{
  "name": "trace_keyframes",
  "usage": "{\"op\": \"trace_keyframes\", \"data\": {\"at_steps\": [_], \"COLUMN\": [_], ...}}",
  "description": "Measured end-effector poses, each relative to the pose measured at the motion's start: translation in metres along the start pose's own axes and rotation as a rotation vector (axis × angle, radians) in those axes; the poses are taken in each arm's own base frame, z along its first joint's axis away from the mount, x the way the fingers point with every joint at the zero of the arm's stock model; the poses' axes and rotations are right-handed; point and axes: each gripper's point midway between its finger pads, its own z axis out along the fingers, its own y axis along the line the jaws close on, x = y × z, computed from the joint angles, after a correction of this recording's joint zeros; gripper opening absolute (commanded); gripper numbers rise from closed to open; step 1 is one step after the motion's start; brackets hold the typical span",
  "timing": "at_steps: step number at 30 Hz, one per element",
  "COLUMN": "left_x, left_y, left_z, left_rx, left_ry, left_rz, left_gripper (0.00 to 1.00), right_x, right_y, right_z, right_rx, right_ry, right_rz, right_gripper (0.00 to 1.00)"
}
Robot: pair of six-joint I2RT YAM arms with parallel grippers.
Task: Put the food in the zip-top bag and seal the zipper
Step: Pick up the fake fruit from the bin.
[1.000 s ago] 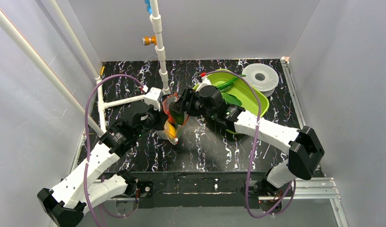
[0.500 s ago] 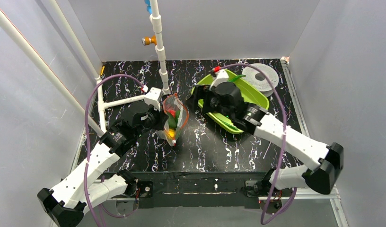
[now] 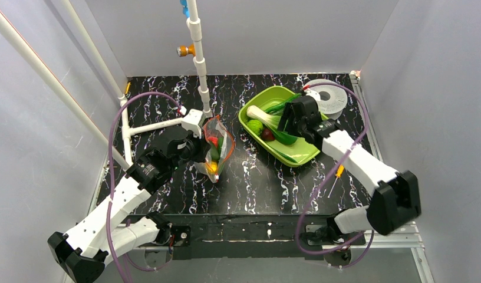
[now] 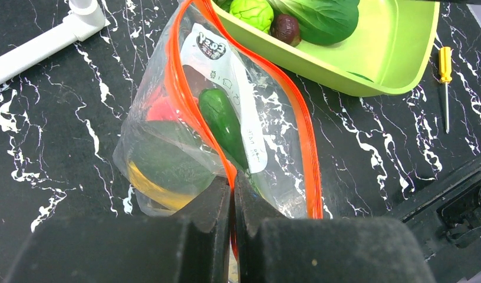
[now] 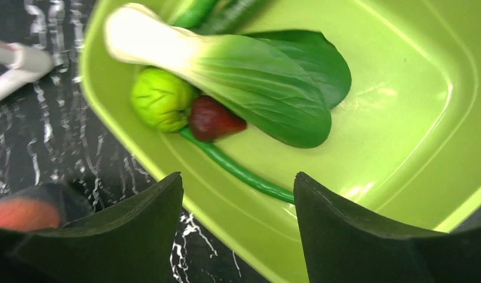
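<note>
Four pieces listed in the lime-green tray [image 5: 403,118], confirm? — CHECKER

Confirmed: bok choy [image 5: 256,88]; round green one [image 5: 161,97] touching its stalk; small dark red piece [image 5: 211,118] wedged between them; long green pepper [image 5: 226,164] lying just beside that. More green ends show at the far rim, too cut off to name. — CLERK

Zip-top bag [image 4: 161,159], location and contents? — CHECKER

Standing on the black marbled table, near the tray's left side. Mouth open, zipper [image 4: 312,177] unsealed. Inside: one cucumber [image 4: 223,127], plus red, yellow and dark pieces behind the film. — CLERK

Grippers? — CHECKER

Left gripper [image 4: 232,188]: fingers pressed together, pinching the zipper strip at the near rim and holding the bag up. Right gripper [image 5: 238,177]: fingers spread, nothing between them, hovering over the tray's near wall. — CLERK

Handling note for the pick? — CHECKER

My judgement: centre the spread fingers on one piece only. The round green one looks easiest; the bok choy is better taken across its white stalk. Glossy toys may squirt out, so close squarely. Release low inside the mouth, without knocking the rim from the left pinch. — CLERK
</note>
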Motion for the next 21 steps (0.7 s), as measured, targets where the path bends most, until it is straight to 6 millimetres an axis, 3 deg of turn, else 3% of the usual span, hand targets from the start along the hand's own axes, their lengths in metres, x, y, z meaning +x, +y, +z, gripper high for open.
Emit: {"op": "trace_keyframes", "data": {"at_steps": [3, 8, 16, 21], "left_x": [0.001, 0.002, 0.003, 0.003], "left_y": [0.000, 0.000, 0.000, 0.000], "left_z": [0.001, 0.003, 0.004, 0.004], "left_rx": [-0.001, -0.003, -0.002, 0.000], "left_ry": [0.004, 0.012, 0.016, 0.018], "left_rz": [0.000, 0.001, 0.002, 0.002], "left_gripper": [0.00, 0.00, 0.00, 0.00], "right_x": [0.017, 0.040, 0.049, 0.058], "right_y": [-0.008, 0.006, 0.029, 0.032], "right_z": [0.032, 0.064, 0.094, 0.112], "right_rx": [0.024, -0.012, -0.076, -0.074], "right_ry": [0.121, 0.247, 0.309, 0.337], "right_rz": [0.035, 0.070, 0.160, 0.188], "right_gripper": [0.71, 0.71, 0.70, 0.67]}}
